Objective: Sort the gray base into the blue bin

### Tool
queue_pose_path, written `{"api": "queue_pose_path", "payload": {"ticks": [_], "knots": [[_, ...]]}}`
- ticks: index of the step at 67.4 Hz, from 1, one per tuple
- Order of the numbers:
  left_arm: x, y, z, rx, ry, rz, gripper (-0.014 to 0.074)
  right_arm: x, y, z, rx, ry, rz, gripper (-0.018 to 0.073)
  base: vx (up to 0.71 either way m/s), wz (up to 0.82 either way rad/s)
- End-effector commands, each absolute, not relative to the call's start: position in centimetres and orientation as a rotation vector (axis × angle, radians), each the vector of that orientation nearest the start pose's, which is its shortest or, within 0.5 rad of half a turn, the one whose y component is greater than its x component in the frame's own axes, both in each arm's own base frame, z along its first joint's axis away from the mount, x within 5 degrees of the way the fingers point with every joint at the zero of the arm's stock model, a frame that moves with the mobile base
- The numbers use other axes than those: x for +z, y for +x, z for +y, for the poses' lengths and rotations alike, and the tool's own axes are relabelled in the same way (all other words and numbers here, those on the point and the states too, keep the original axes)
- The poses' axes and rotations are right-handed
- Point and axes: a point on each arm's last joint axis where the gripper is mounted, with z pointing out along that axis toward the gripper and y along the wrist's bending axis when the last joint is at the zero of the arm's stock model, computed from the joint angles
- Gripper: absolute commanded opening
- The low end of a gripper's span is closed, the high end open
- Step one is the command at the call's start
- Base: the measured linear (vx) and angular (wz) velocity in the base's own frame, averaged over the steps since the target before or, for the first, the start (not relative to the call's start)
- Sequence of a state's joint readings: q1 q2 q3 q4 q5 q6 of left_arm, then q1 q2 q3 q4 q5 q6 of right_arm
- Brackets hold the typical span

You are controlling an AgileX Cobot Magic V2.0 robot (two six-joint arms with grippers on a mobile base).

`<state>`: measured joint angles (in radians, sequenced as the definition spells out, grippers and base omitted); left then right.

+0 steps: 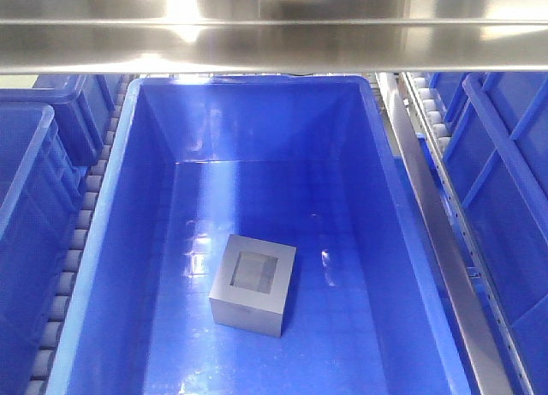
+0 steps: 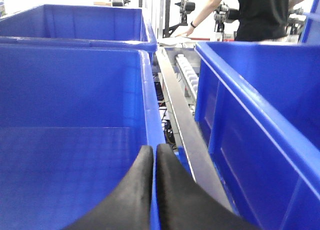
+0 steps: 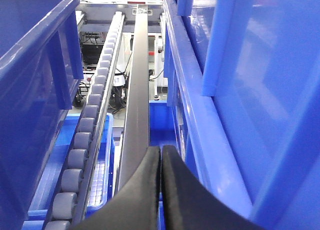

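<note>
Exterior front-facing view shows the matte gray recessed block [image 1: 253,285] resting at six o'clock inside the deep bright-blue plastic crate [image 1: 128,155], so sorting looks finished; both the left tool [image 2: 154,155] and the right tool [image 3: 160,155] are closed and empty, needing only retreat.

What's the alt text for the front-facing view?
A gray base lies on the floor of a large blue bin, recessed face up, apart from the walls. More blue crates flank it; a steel shelf spans the top.

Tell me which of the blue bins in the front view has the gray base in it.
The large middle blue bin: the gray base rests on its floor, recess facing up. The bins at the left and right edges show no block.
</note>
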<state>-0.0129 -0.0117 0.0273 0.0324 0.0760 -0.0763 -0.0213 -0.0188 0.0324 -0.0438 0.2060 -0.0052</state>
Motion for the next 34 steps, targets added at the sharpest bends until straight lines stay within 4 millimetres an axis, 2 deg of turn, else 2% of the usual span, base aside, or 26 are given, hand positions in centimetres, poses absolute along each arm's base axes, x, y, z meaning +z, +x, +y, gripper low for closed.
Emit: {"api": "queue_pose_path", "payload": {"ticks": [1,34], "knots": [[20.83,5.44,-0.06,-0.044,-0.024,1.480,-0.0007,19.06,5.59,-0.22,-0.076,-0.024,1.621,-0.0005,0.00,0.00],[20.85,5.45,-0.06,-0.045,-0.025,1.482,-0.0007,19.08,5.59,-0.22,-0.076,-0.024,1.620,-0.0005,0.00,0.00]]}}
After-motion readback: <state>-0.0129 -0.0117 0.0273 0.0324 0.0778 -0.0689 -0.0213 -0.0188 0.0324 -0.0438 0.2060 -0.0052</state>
